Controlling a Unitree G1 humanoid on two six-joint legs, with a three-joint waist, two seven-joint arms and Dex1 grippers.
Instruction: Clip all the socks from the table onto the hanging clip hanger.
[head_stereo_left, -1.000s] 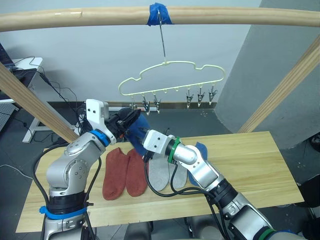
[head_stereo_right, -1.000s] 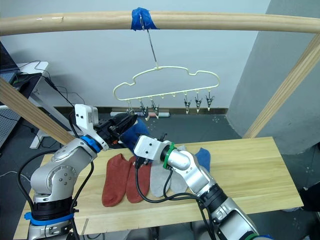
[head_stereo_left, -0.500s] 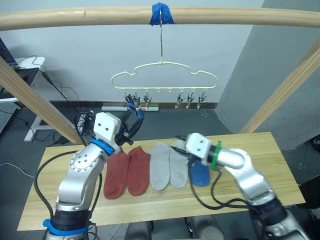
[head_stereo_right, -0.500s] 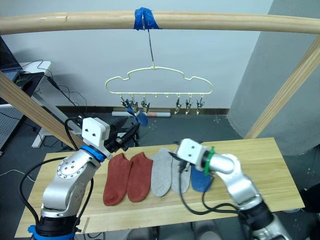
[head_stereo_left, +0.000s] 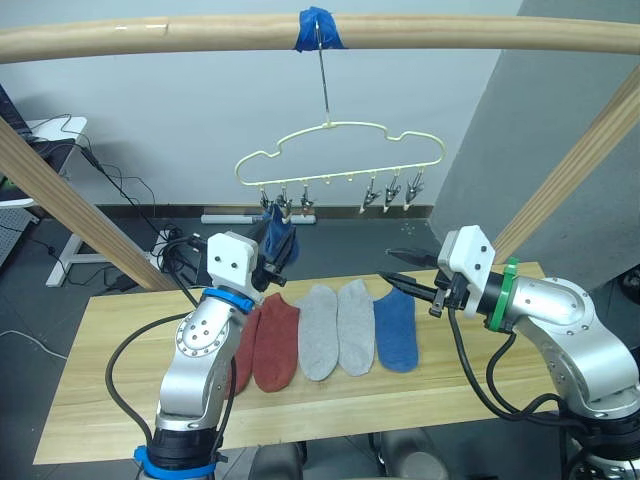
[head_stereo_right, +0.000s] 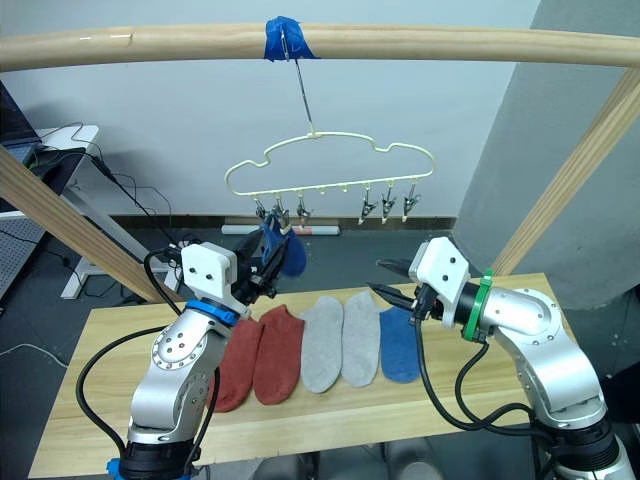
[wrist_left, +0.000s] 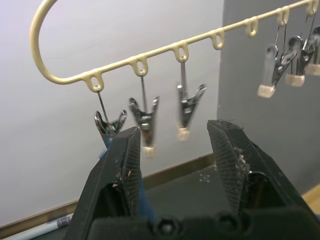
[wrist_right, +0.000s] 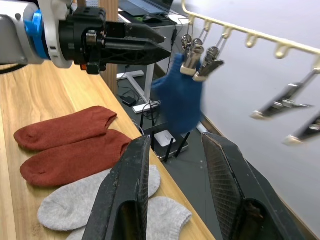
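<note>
Wooden table (head_stereo_left: 480, 375) carries 5 socks in a row: 2 red (head_stereo_left: 268, 343), 2 grey (head_stereo_left: 338, 327), 1 blue (head_stereo_left: 396, 332). Above it, both the left gripper (wrist_left: 175, 150) and right gripper (head_stereo_left: 412, 272) are spread apart and empty. Behind them, the 6th sock (head_stereo_right: 284, 250) hangs from a clip at the left end of the hanger (head_stereo_left: 340, 152).

Both arms wear silver-grey rounded shells with white, boxy wrist blocks. The left arm (head_stereo_left: 200, 345) carries a bright blue ring at the wrist and another blue band low at its base; the right arm (head_stereo_left: 560, 320) shows a green ring beside a black one. Black cables loop loosely off both arms. Each tool, left tool (wrist_left: 172, 150) and right tool (wrist_right: 175, 165), has two black fingers with finely textured inner pads.
</note>
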